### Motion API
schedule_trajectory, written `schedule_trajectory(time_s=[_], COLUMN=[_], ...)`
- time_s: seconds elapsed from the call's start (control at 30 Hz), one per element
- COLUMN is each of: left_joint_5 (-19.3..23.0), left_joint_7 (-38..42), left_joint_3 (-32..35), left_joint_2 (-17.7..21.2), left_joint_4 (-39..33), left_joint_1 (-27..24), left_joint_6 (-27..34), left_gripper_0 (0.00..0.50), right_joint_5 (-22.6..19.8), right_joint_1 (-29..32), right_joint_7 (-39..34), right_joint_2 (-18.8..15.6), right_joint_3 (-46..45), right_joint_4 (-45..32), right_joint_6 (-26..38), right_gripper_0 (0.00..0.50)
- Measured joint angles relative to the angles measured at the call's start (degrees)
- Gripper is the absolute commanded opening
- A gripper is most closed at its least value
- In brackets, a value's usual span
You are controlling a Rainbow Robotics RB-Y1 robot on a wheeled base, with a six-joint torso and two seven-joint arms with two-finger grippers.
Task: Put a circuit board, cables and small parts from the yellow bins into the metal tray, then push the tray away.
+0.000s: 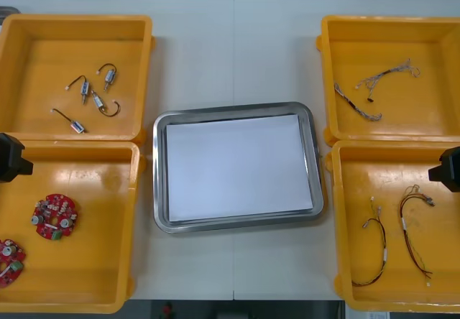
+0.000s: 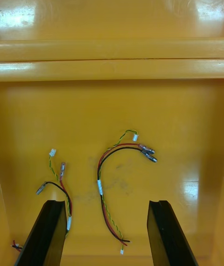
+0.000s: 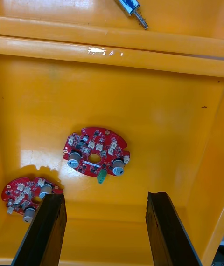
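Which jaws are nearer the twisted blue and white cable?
Right arm: its jaws hang over the near right yellow bin, beside the cable's bin; left arm's, over the near left bin across the metal tray.

Left arm (image 1: 10, 158): a black, blocky housing at 9 o'clock of the front view, matte, with hard angular edges and a small step jutting from its inner side.
Right arm (image 1: 450, 168): a matching black block at 3 o'clock of the front view, its inner edge cut to a blunt wedge.
Left pincer (image 3: 106, 197): two separate black members of equal build, plain and unmarked in finish.
Left fingers (image 3: 44, 233): flat black slabs with squared tips, each broadening toward its base; a faint grey sheen runs along the top edge.
Right pincer (image 2: 106, 203): the same two-member black build.
Right fingers (image 2: 168, 238): flat, matte black slabs, square-tipped, wider at the base, with thin lighter edges.
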Motion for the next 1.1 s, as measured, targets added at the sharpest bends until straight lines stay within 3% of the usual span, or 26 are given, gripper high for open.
schedule_trajectory(time_s=[1.1], left_joint_5=[0.0], left_joint_7=[-0.01], left_joint_3=[0.0], left_joint_2=[0.0], left_joint_4=[0.0], left_joint_1=[0.0], left_joint_6=[0.0], left_gripper_0=[0.5], right_joint_5=[0.0], right_joint_1=[0.0], right_joint_7=[0.0], right_joint_2=[0.0], right_joint_3=[0.0], right_joint_4=[0.0], right_joint_6=[0.0], right_gripper_0=[0.5])
